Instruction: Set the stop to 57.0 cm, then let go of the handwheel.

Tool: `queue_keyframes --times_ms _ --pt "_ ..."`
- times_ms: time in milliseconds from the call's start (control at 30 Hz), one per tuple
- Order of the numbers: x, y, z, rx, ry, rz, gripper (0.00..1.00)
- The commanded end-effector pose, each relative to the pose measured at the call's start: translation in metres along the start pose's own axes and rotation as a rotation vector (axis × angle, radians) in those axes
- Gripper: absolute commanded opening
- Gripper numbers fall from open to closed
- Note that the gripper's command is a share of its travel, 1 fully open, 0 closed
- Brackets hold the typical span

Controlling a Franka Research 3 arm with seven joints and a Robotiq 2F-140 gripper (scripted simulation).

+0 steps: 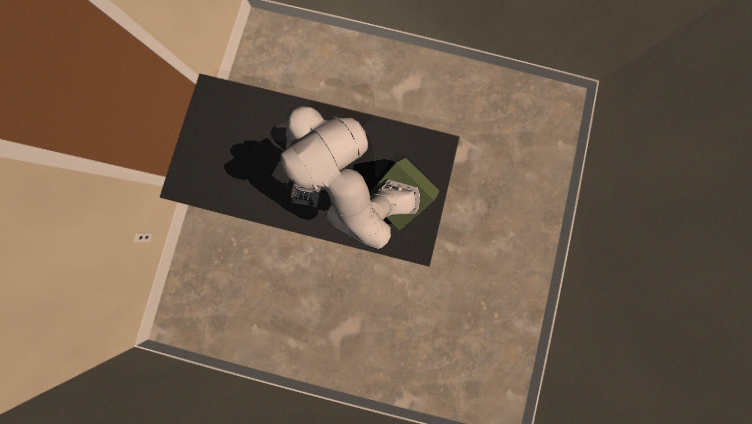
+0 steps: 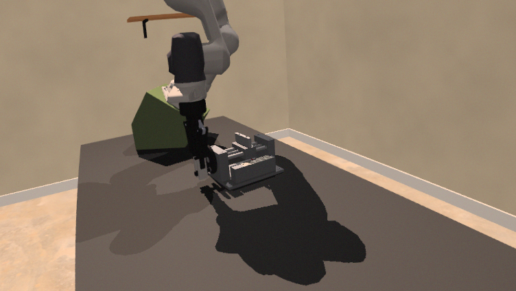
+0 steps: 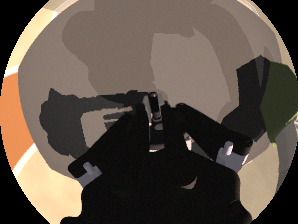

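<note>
The fingers [image 2: 200, 168] stand narrow, closed on the handle [image 3: 154, 102] of the dark handwheel [image 2: 213, 160], which is just beside them on the near end of a grey screw-driven fixture [image 1: 303, 196] [image 2: 252, 171]. It looks rigid and probably turns with some drag; the handle seems the best hold, though smooth enough to slip. The arm hides the fingers from above, the fingers cover part of the wheel, and the scale is too small to read.

Dark rectangular counter [image 1: 236, 113] [image 2: 361, 231] [image 3: 120, 30], green angular block [image 1: 418, 176] [image 2: 158, 126] [image 3: 281, 95] near one end, grey metal device [image 1: 304, 195] [image 2: 252, 171] on a flat base plate, apparently resting directly on the surface, broad shadows across the top.
</note>
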State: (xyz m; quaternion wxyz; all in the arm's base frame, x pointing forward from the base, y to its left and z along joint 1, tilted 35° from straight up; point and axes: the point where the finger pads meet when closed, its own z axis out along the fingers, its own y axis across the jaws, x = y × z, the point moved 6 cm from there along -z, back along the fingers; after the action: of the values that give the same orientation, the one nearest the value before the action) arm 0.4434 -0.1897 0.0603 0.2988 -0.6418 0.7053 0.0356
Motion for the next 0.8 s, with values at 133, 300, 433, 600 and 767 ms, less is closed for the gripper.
queue_keyframes --times_ms 133,300,433,600,767 --pt "0.002 -0.023 -0.014 0.006 0.002 0.011 0.04" --pt "0.002 -0.027 -0.025 0.006 0.002 0.011 0.04" --pt "0.002 -0.027 -0.034 0.006 0.002 0.011 0.04" --pt "0.002 -0.025 -0.043 0.006 0.002 0.011 0.04" --pt "0.002 -0.023 -0.047 0.006 0.002 0.011 0.04"
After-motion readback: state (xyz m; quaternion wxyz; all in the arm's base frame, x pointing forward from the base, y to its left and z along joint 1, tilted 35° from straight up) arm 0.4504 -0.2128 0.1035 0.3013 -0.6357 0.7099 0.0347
